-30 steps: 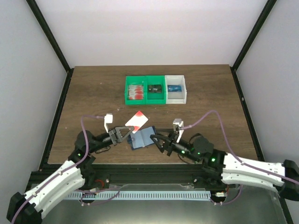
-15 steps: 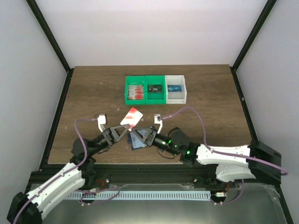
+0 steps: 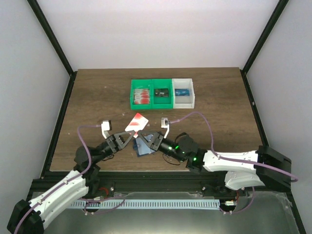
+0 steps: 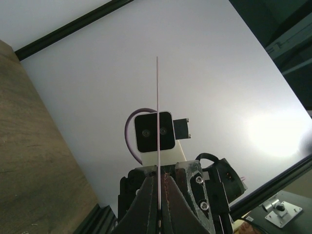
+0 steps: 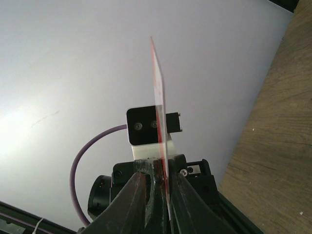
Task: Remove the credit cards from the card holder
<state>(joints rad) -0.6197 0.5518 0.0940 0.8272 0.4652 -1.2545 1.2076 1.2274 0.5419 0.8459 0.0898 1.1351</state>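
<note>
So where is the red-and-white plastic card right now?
In the top view it is left of centre: the red-and-white plastic card is held up off the table in the left jaws, just above the navy-blue folding wallet.

A red-and-white credit card (image 3: 137,122) is held tilted in the air, pinched at its lower edge by the left tool (image 4: 160,174). Just below it, the navy-blue card holder (image 3: 143,147) lies on the wooden worktop (image 3: 97,97), partly hidden.
</note>
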